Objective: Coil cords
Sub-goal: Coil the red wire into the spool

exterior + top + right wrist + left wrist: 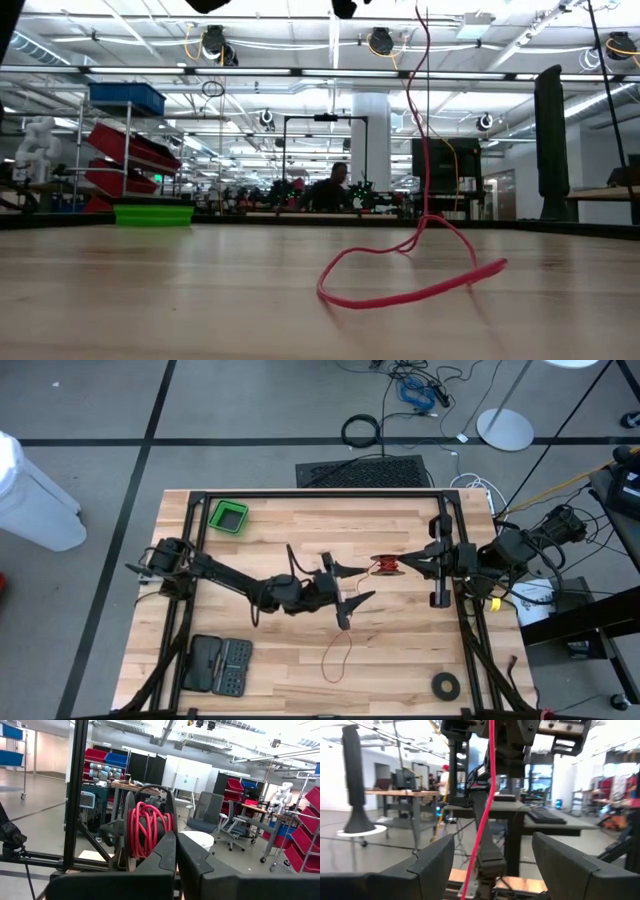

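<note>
Cord (pixel 415 285) lies looped on the wooden table (pixel 400 660) at six o'clock of centre, its red strand rising to a coiled bundle (pixel 386 566) held up at mid-table. Just at three o'clock of it, the right gripper (pixel 405 564) is clamped on that bundle; at nine o'clock, the left gripper (pixel 352 584) stands spread wide around the hanging strand, holding nothing. A green bin (pixel 229 516) sits at eleven o'clock.

A light wooden table (pixel 300 650) is seen. On it a green bin (pixel 228 515) is set at upper left, a black case (pixel 216 665) at lower left, a tape ring (pixel 446 684) at lower right, and a red cord loop (pixel 338 654) at lower centre.
</note>
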